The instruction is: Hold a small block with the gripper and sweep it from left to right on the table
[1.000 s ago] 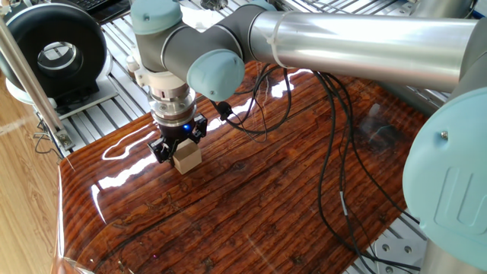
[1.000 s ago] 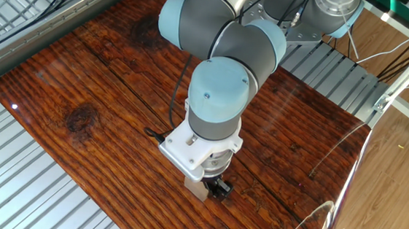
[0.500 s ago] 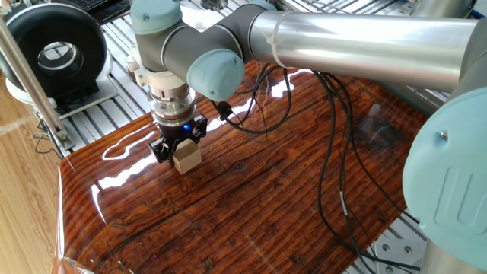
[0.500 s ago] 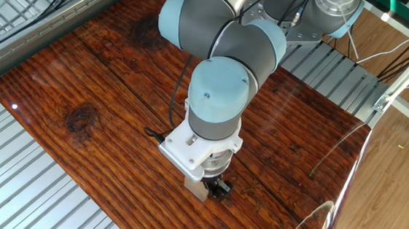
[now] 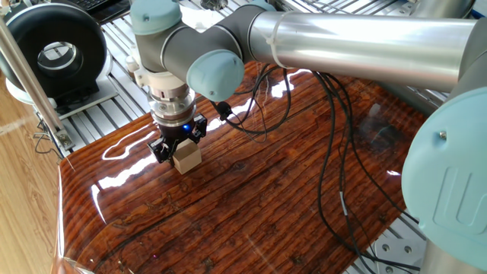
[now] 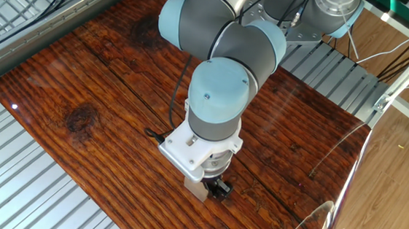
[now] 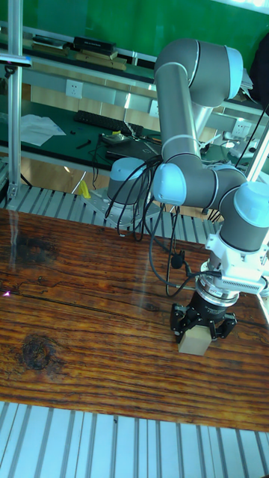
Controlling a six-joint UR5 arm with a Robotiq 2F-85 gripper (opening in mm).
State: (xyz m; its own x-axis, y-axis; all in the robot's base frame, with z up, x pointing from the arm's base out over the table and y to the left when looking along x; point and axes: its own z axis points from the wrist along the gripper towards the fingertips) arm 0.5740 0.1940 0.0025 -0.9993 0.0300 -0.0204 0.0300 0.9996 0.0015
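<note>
The small block (image 5: 186, 157), a pale beige wooden cube, rests on the table (image 5: 251, 198) between the black fingers of the gripper (image 5: 179, 149). The gripper is shut on it, pointing straight down, its blue ring glowing above. In the other fixed view only a corner of the small block (image 6: 198, 190) peeks out under the white wrist flange, beside the gripper (image 6: 215, 188). The tall fixed view has the small block (image 7: 194, 341) held low by the gripper (image 7: 202, 328) near the right side of the table (image 7: 82, 343).
Black cables (image 5: 335, 152) trail across the board behind the arm. A black round device (image 5: 53, 49) stands on the ribbed aluminium frame (image 5: 106, 99) beyond the table's edge. A metal post (image 5: 27, 68) rises at the left corner.
</note>
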